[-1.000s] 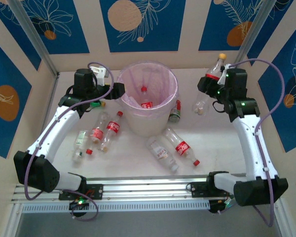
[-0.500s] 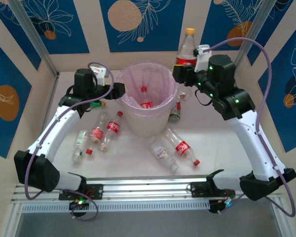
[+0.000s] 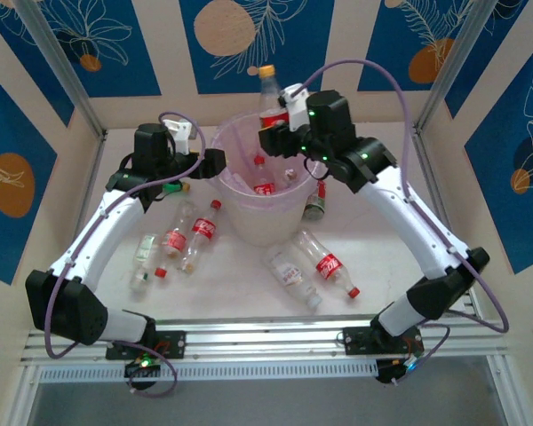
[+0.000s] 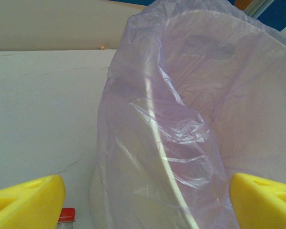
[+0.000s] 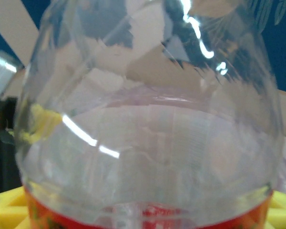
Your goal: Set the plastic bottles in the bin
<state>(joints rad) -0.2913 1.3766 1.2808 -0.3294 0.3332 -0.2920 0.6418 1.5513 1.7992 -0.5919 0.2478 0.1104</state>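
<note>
My right gripper point(image 3: 275, 135) is shut on an upright clear bottle point(image 3: 268, 99) with a red label and orange-yellow cap, held over the back rim of the bin point(image 3: 249, 222). In the right wrist view this held bottle point(image 5: 148, 119) is pressed close to the lens, with yellow fingers point(image 5: 282, 206) at the bottom corners. The bin is round and translucent white with a purple liner, and a red-labelled bottle lies inside it. My left gripper point(image 3: 215, 163) stands open at the bin's left side. Its yellow fingers point(image 4: 28, 200) are spread wide around the liner-covered wall point(image 4: 181, 119).
Several bottles lie on the table: two red-labelled ones point(image 3: 188, 235) and a clear one point(image 3: 144, 257) on the left, two more point(image 3: 311, 264) in front of the bin, and a green-labelled one point(image 3: 315, 204) at its right. A red cap point(image 4: 66, 214) shows beside the left finger.
The right arm has swung left from the table's far right, carrying the bottle to above the bin's back rim. The left arm has stayed still.
</note>
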